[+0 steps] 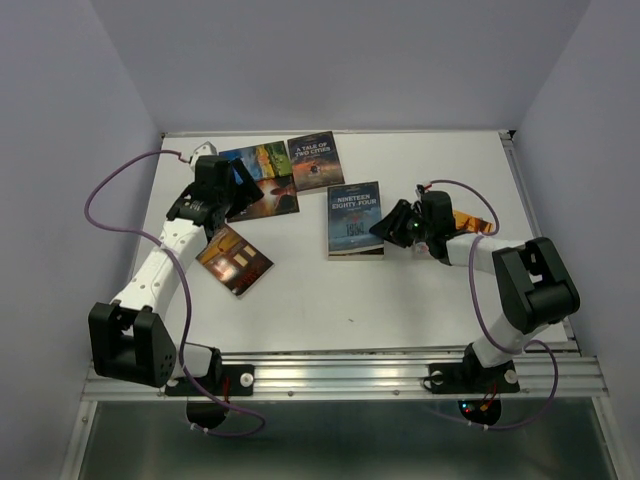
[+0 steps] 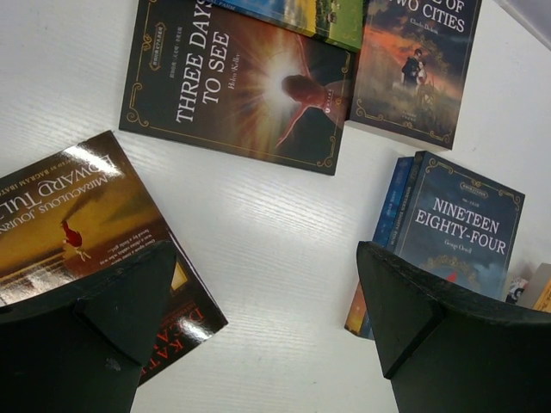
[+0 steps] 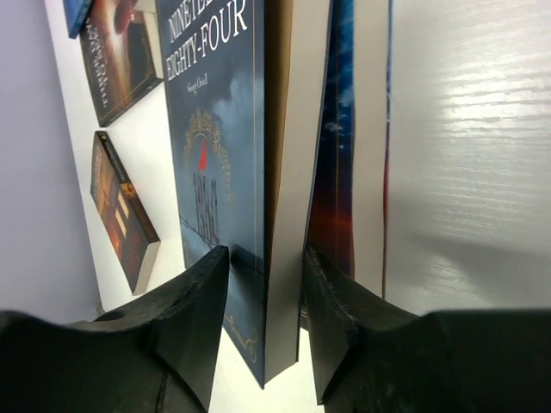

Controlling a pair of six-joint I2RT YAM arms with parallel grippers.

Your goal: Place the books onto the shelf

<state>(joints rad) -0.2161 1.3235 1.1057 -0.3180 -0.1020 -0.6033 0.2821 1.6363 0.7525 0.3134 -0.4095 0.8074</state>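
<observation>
My right gripper (image 3: 267, 284) straddles the Nineteen Eighty-Four book (image 1: 355, 215) narrowly; I cannot tell if it clamps. Left of that book, the left gripper (image 2: 265, 258) hangs wide over the counter (image 1: 420, 310) among other books (image 1: 262, 180).

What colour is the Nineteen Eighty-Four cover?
The book is dark blue; clearest in left wrist view.

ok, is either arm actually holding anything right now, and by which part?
Nothing in the left gripper, jaws open. On the right gripper, the jaws straddle one edge of the Nineteen Eighty-Four book; whether they clamp it cannot be told.
</observation>
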